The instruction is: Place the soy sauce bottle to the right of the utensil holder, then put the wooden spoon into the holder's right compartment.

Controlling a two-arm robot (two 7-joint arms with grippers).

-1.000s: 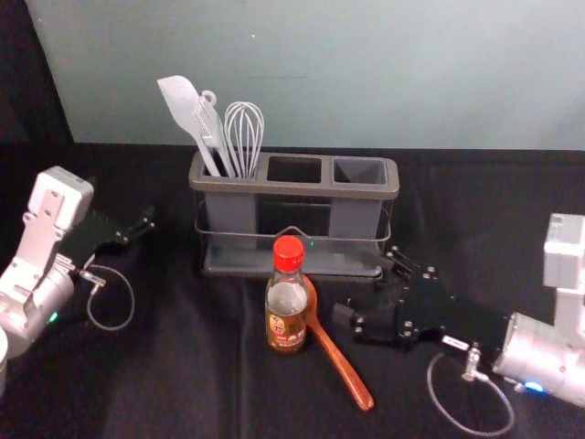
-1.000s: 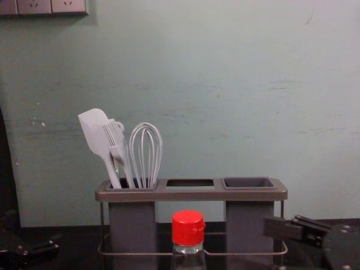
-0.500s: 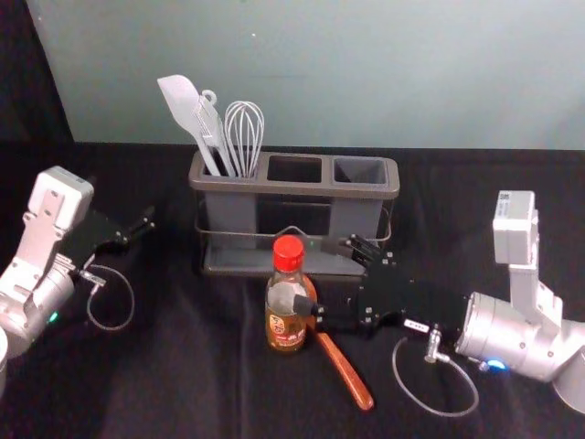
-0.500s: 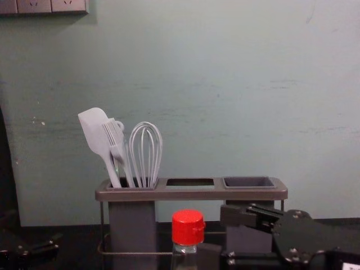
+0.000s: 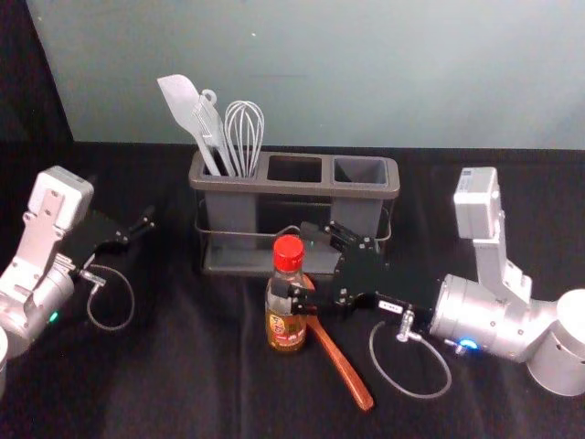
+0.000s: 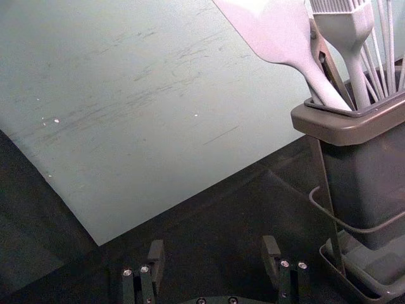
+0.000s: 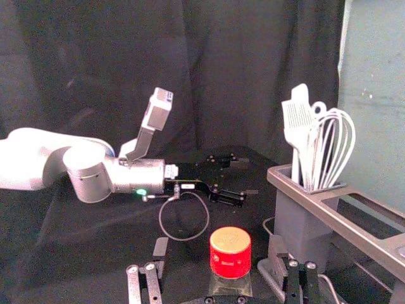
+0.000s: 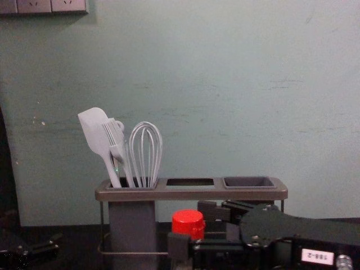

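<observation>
With my right end effector (image 5: 292,259) I am reaching leftward at the soy sauce bottle (image 5: 286,329), its fingers standing wide apart and gripping nothing. The bottle is standing upright, its long axis crossing my line of reach, and its red cap (image 7: 230,253) is showing between my two fingers, straight out from my palm. This right arm is clearly the nearer one. I judge I am coming to the grasp: a little more settling, then closing evenly on the glass.

Beyond my far finger the utensil holder (image 5: 274,187) is standing, that finger lying close to its wire rail (image 5: 219,232); I cannot tell whether they are touching, so a sideways swing could be knocking it. The wooden spoon (image 5: 343,366) is lying on the surface (image 5: 183,384) beneath my near finger, just beside the bottle, its handle slanting back toward my body and rightward; dragging the bottle low could be shoving it. The bottle's goal is lying rightward of my fingertips, past the holder's end, so I should be lifting before carrying. The right compartment (image 5: 359,172) is waiting beyond my far finger. My left end effector (image 6: 213,250) is idling well off to the left, fingers spread.
</observation>
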